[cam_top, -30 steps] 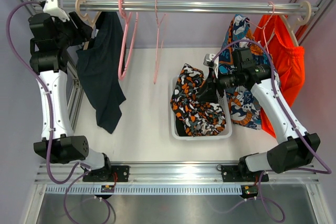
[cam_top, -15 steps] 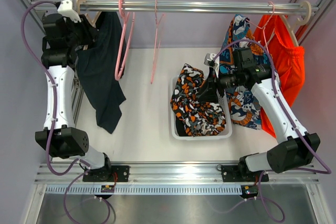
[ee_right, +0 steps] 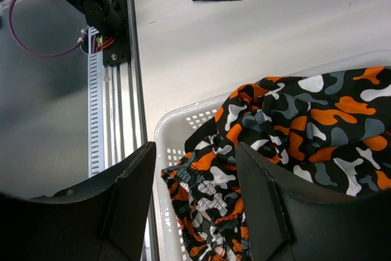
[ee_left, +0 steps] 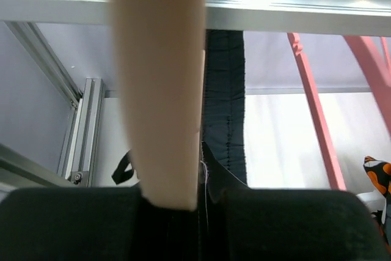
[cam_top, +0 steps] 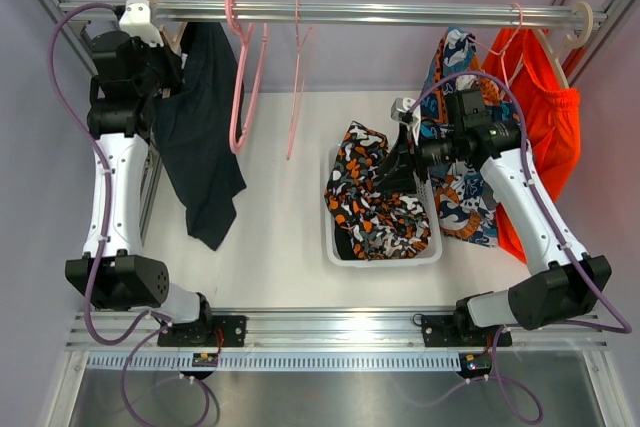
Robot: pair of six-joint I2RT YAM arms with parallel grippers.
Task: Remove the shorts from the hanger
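The dark shorts hang on a hanger; camo shorts in basket.
At that hanger, left end effector, grip unclear; right end effector wide open, empty, above the camo shorts.

Left arm: rises from its near-left base, extended towards the far left corner, wrist raised. Left end effector: points towards the far side; fingers stand narrowly apart, and clamping cannot be confirmed. Right arm: leans from its near-right base towards the centre, forearm angled left. Right end effector: points left and downward, fingers spread wide, nothing between them.
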